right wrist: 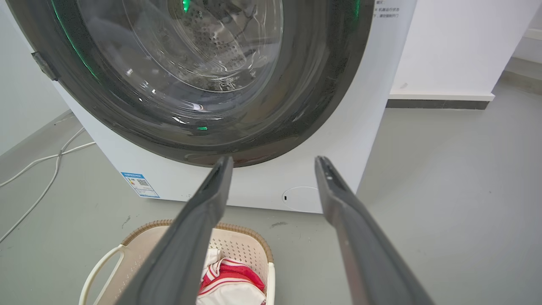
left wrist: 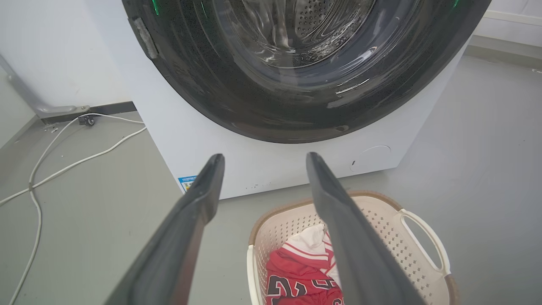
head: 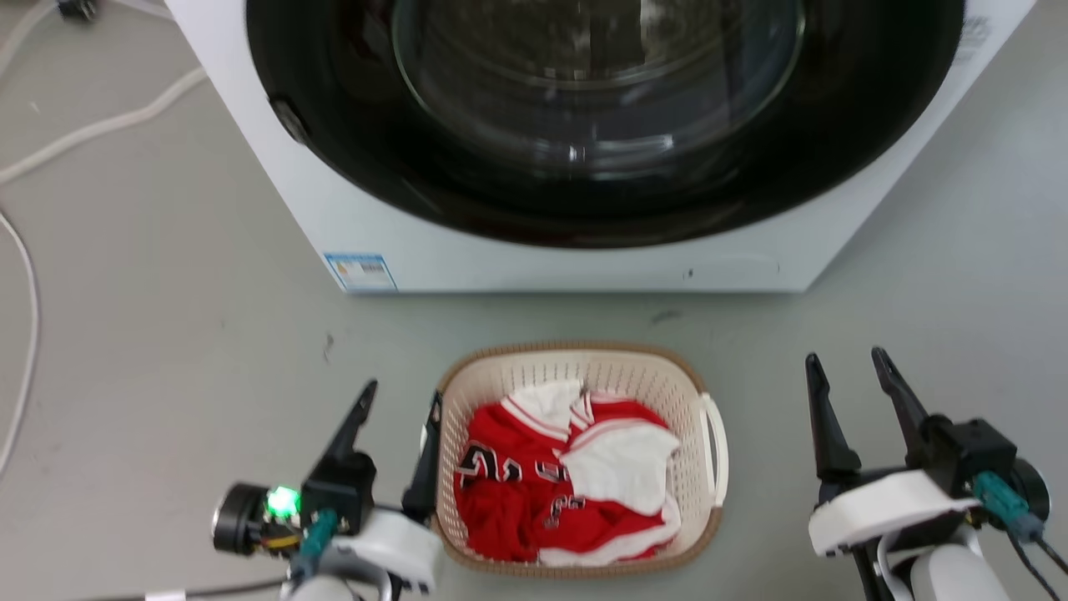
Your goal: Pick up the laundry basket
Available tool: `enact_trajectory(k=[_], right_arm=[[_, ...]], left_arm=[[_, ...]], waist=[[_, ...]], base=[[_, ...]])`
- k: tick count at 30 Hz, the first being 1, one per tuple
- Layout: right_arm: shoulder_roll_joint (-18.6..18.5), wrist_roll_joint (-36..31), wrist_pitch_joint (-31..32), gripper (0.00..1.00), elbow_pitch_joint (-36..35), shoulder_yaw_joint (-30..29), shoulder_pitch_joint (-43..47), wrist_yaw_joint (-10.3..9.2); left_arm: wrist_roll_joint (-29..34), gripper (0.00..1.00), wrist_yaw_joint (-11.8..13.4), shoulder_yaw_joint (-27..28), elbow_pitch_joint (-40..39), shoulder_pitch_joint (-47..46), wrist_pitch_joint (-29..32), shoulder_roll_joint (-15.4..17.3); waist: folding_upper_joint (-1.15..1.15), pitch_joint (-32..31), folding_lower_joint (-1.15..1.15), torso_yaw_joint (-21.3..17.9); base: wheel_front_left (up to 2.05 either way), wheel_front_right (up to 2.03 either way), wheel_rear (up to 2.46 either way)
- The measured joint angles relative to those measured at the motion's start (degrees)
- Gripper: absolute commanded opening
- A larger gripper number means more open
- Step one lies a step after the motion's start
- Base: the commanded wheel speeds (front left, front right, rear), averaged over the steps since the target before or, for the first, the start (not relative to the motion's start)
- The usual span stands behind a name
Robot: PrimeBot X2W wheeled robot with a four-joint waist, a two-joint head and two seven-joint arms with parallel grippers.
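The laundry basket [head: 576,367] sits on the floor before the washing machine [head: 542,267], between the arms. The left gripper [head: 403,391], jaws open and empty, is just beside its left rim. The right gripper [head: 844,355], likewise open, stands well apart. The basket's handles face left and right, and its long axis seemingly runs that way.

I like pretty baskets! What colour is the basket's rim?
Brown, woven-look rim on the laundry basket; clearest in the head view.
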Motion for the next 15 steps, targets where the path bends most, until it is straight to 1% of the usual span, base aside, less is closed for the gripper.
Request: enact_trajectory(k=[4, 7, 10, 15], right_arm=[[-0.01, -0.56, 0.00, 1.00, 2.03, 0.15, -3.30, 0.00], [-0.03, -0.90, -0.01, 1.00, 4.02, 0.15, -5.96, 0.00], [-0.09, -3.14, 0.10, 1.00, 7.38, 1.21, -8.70, -0.01], [-0.04, -3.50, 1.44, 1.00, 13.40, 1.58, -13.94, 0.00]], left_arm=[[0.07, 1.00, -1.22, 0.63, 3.68, -5.05, 0.00, 1.01], [0.58, 1.00, -2.46, 0.21, 8.14, -9.38, 0.00, 2.22], [0.91, 1.00, -3.31, -0.05, 12.57, -13.87, -0.01, 3.13], [1.11, 1.00, -4.33, -0.81, 21.56, -20.07, 0.00, 4.55]], waist=[[0.00, 4.85, 0.00, -0.36], [0.00, 8.62, 0.00, -0.50], [0.00, 12.08, 0.01, -0.58], [-0.01, 16.69, 0.01, -0.59]], base=[[0.00, 0.00, 0.00], [0.00, 0.00, 0.00], [0.00, 0.00, 0.00], [0.00, 0.00, 0.00]])
